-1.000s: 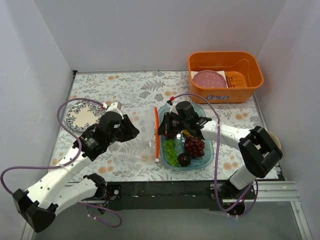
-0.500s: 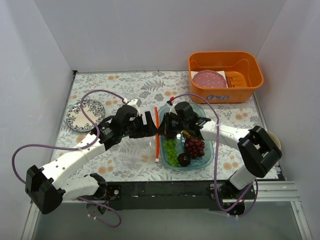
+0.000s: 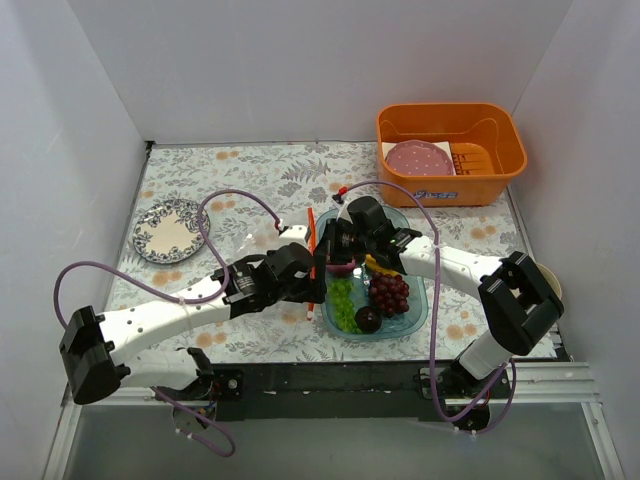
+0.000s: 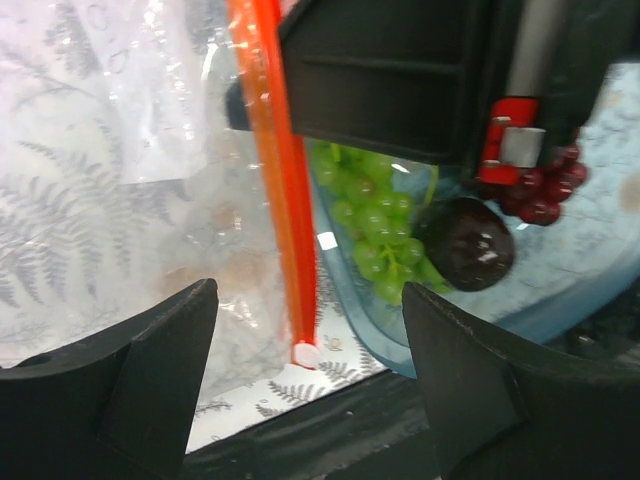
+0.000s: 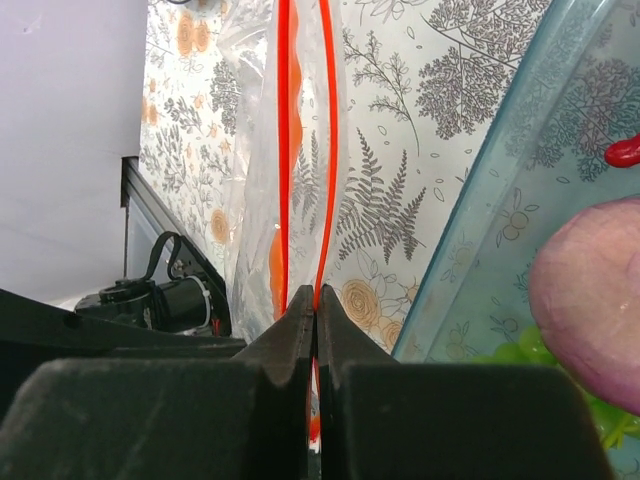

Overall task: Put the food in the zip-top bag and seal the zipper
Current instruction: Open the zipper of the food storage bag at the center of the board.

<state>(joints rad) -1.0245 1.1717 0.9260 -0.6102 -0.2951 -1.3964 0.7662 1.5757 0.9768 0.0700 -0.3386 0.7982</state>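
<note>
The clear zip-top bag (image 3: 283,283) lies left of the blue tray (image 3: 412,307). Its red-orange zipper (image 3: 312,232) runs along the tray's left side. My right gripper (image 3: 325,258) is shut on one strip of the zipper (image 5: 327,150), and the mouth gapes a little beyond it. My left gripper (image 3: 312,285) is open, its jaws on either side of the zipper's near end (image 4: 297,300). Green grapes (image 4: 372,235), a dark plum (image 4: 466,243) and dark purple grapes (image 4: 545,195) lie in the tray. A purple onion (image 5: 590,300) and a red chilli (image 5: 626,151) are there too.
An orange bin (image 3: 450,150) at the back right holds a pink dotted disc (image 3: 420,157). A patterned plate (image 3: 170,230) lies at the left. White walls enclose the floral table. The black front rail (image 4: 330,440) runs just below the bag's near end.
My left arm has swung right from the left side of the table, and its open gripper now straddles the zipper's near end. My right gripper has stayed shut on the zipper.
</note>
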